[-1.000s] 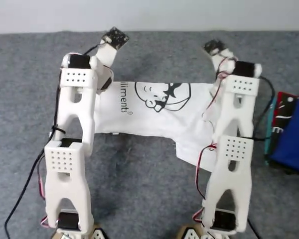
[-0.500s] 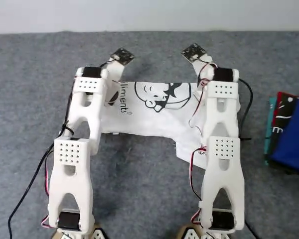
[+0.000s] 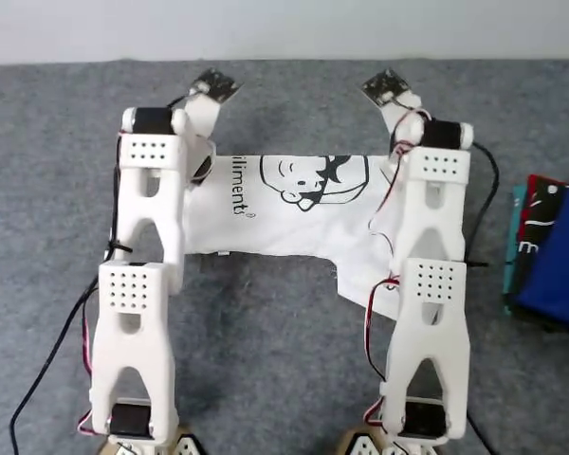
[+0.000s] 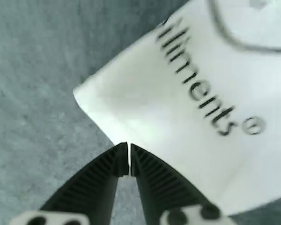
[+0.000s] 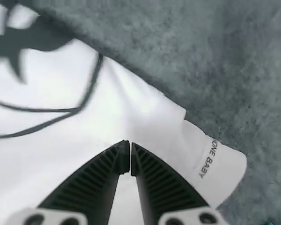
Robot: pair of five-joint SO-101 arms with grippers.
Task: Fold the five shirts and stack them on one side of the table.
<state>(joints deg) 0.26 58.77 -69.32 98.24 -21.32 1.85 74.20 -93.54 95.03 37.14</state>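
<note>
A white shirt (image 3: 294, 213) with a black cartoon print lies flat in the middle of the grey table, partly folded, with a flap hanging toward the front right. My left gripper (image 4: 129, 151) is shut, its tips at the shirt's left edge (image 4: 103, 122) next to the printed lettering. My right gripper (image 5: 129, 147) is also shut, tips resting on the white cloth (image 5: 145, 117) near the corner with a small side label. No cloth shows between either pair of jaws. Both arms (image 3: 152, 218) (image 3: 431, 227) hang over the shirt's two ends.
At the right table edge sits a stack of folded shirts (image 3: 550, 251), blue on top, with red, black and teal below. Grey carpet-like table surface (image 3: 266, 360) lies in front of the shirt and to the left.
Both arms swung inward over the shirt half a second ago and have since moved back out toward its ends. The shirt has shifted slightly to the right.
</note>
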